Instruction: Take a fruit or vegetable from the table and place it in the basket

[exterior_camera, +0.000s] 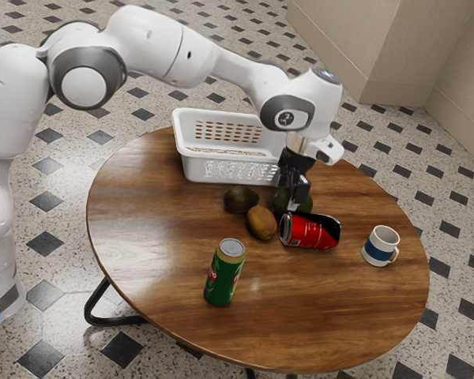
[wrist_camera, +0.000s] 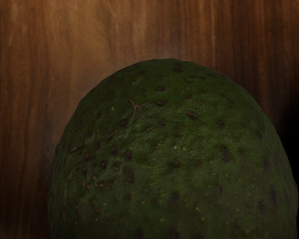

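The black gripper (exterior_camera: 295, 191) is low over the table, pointing down at a dark green avocado (exterior_camera: 280, 202) and partly covering it from this side. In the wrist view the same avocado (wrist_camera: 174, 149) looms large, directly under my hand. Whether it is held is unclear. A darker brownish avocado (exterior_camera: 238, 200) and a brown oval fruit or vegetable (exterior_camera: 261, 224) lie on the wood nearby. Behind them stands the white basket (exterior_camera: 191, 166), with its perforated wall close to the gripper.
A red can (exterior_camera: 320, 232) lies on its side right beside the green avocado. Nearer the camera a green can (exterior_camera: 223, 274) stands upright on the round wooden table (exterior_camera: 150, 245). A white and blue mug (exterior_camera: 378, 247) is toward the exterior view's right.
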`<state>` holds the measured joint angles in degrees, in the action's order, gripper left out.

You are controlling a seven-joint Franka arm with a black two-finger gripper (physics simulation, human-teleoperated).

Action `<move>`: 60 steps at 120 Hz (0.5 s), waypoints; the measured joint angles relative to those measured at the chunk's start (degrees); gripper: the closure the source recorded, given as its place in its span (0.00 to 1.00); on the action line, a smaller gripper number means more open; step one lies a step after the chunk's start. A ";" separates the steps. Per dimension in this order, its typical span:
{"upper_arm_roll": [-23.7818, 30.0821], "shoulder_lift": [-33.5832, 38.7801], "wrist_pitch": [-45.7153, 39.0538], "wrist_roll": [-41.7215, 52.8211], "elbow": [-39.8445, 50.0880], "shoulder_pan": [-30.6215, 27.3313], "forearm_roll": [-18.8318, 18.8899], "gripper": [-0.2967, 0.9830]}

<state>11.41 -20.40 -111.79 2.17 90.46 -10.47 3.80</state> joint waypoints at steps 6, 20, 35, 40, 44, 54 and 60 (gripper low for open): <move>0.01 -0.39 -0.13 -0.01 0.00 0.00 0.02 0.23; 0.01 -1.07 -0.50 -0.02 0.00 0.00 0.05 0.23; 0.01 -1.58 -0.94 -0.02 0.00 0.01 0.06 0.23; 0.01 -1.69 -1.04 -0.03 0.00 0.01 0.04 0.23; 0.01 -1.82 -1.10 -0.03 0.00 0.00 0.03 0.23; 0.01 -1.98 -1.22 -0.06 0.00 -0.03 0.04 0.34; 0.01 -1.97 -1.28 -0.10 0.02 -0.06 0.12 0.38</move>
<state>11.43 -22.37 -113.07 2.07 90.48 -10.53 3.92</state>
